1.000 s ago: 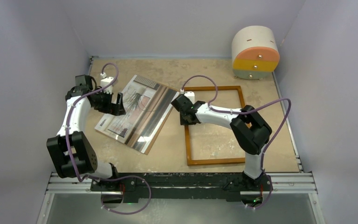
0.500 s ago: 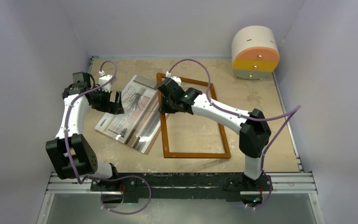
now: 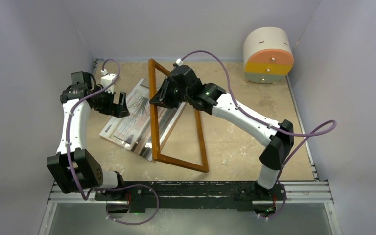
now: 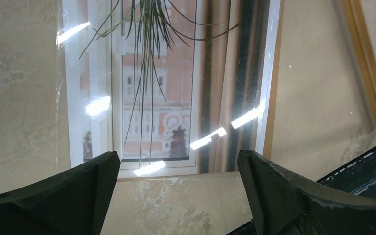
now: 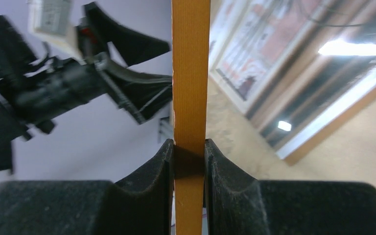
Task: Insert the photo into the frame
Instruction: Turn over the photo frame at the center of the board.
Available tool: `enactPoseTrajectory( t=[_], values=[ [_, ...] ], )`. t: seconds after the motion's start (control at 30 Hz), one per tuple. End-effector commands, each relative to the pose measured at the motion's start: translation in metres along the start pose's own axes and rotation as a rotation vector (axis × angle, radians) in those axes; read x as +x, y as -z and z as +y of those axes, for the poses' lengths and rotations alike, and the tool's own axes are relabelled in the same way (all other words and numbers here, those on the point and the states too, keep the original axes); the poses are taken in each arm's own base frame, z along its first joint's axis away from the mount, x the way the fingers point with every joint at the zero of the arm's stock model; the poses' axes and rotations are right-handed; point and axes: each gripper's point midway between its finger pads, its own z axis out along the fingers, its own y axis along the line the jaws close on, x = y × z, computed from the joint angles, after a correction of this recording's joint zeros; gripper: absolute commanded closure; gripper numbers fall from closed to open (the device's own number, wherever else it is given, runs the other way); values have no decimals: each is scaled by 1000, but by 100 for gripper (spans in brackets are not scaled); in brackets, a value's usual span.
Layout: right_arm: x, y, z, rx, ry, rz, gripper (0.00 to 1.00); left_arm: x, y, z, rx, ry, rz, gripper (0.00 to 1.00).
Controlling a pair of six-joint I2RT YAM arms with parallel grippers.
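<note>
The photo (image 3: 132, 120) lies flat on the table (image 3: 235, 142), left of centre and turned at a slant. It is a glossy print of a pale room, with a window looking onto red buildings, a curtain and the thin hanging leaves of a plant (image 4: 147, 98). Lamp glare streaks across it. A small block of print sits in its near left corner, too small to read. A thin orange-brown edge shows along its right side. The left gripper (image 3: 117, 105) hovers at the photo's far left edge with its fingers spread wide and nothing between them (image 4: 178, 164); the tips are well clear of the sheet. The right gripper (image 3: 162, 98) is clamped tight on one long rail of the frame (image 3: 152, 117), the wood pinched between both pads (image 5: 190, 152). The frame is held up by its left long rail, right side hanging lower, over the photo's right side. A round cabinet (image 3: 268, 55) stands in the far right corner.
</note>
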Motion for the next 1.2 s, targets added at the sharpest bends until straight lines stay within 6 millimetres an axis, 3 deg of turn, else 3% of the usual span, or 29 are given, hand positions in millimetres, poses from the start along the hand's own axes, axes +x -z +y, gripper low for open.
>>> enactPoseTrajectory(
  t=[0.0,0.13,0.33,0.53,0.57,0.73,0.87,1.0,1.17],
  values=[
    [-21,57,89,-340,-66,-32,100,-22,23,-17,34,-56,-78,0],
    [-32,75,94,-421,-92,-43,100,-30,32,-36,104,-106,-140,0],
    [-48,94,62,-575,-227,-21,100,-46,35,-54,134,-152,-192,0],
    [-45,115,29,-696,-271,23,100,-58,12,-85,104,-237,-154,0],
    [-45,118,23,-694,-270,23,100,-59,7,-95,110,-267,-147,0],
    [-49,135,-18,-605,-264,-3,100,-64,-12,-110,79,-324,-117,0],
    [-48,145,-58,-529,-267,-14,82,-80,-16,-130,98,-348,-138,0],
    [-52,151,-100,-409,-274,-35,50,-98,-21,-153,112,-380,-150,0],
    [-62,164,-137,-236,-228,-62,34,-102,-35,-179,128,-421,-134,0]
  ],
)
